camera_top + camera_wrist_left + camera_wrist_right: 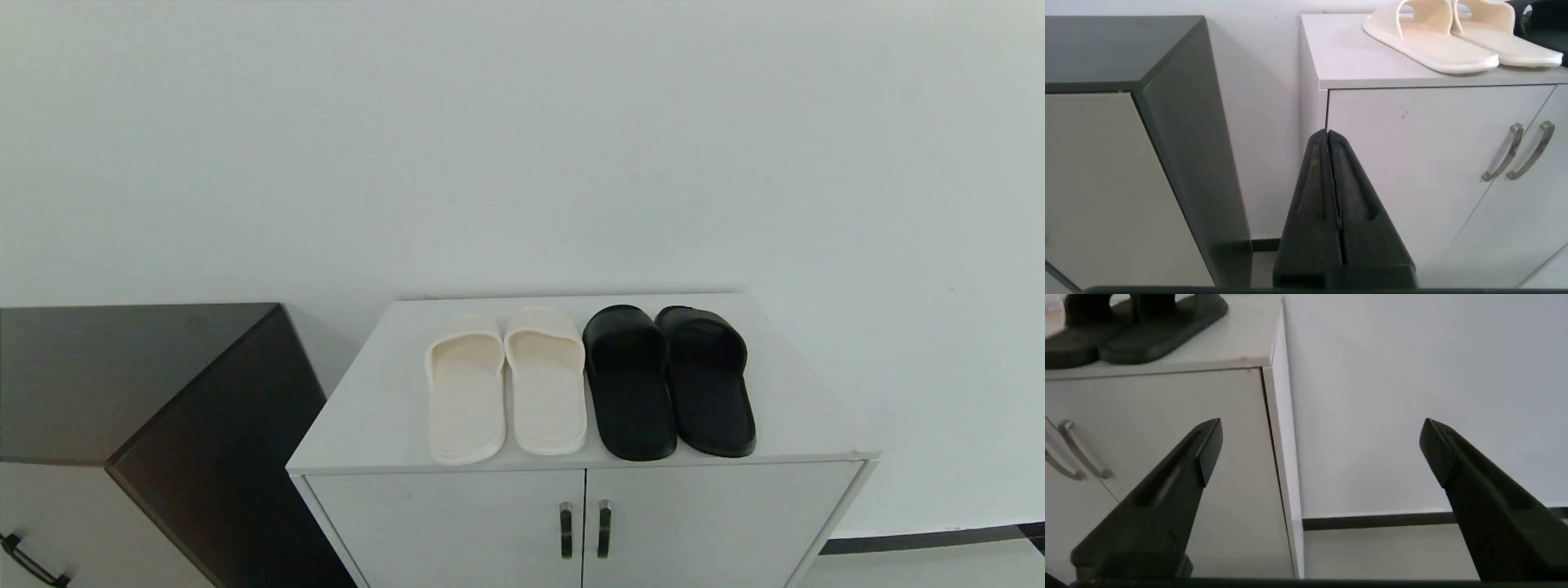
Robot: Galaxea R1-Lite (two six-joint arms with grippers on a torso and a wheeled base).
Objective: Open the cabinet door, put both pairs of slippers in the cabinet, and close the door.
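A white two-door cabinet (457, 523) stands against the wall with both doors shut and two metal handles (581, 529) side by side at the centre seam. On its top lie a cream pair of slippers (506, 384) on the left and a black pair (669, 380) on the right. My left gripper (1328, 139) is shut with nothing in it, low and off the cabinet's left front corner (1323, 86). My right gripper (1323, 441) is open and holds nothing, low beside the cabinet's right front corner (1270, 371). The right door's handles (1074, 449) show there too.
A dark-topped cabinet (139, 384) with a light front and a black handle (28, 563) stands just left of the white one, with a narrow gap between them. A plain white wall rises behind. Bare floor and a dark baseboard (922, 541) lie to the right.
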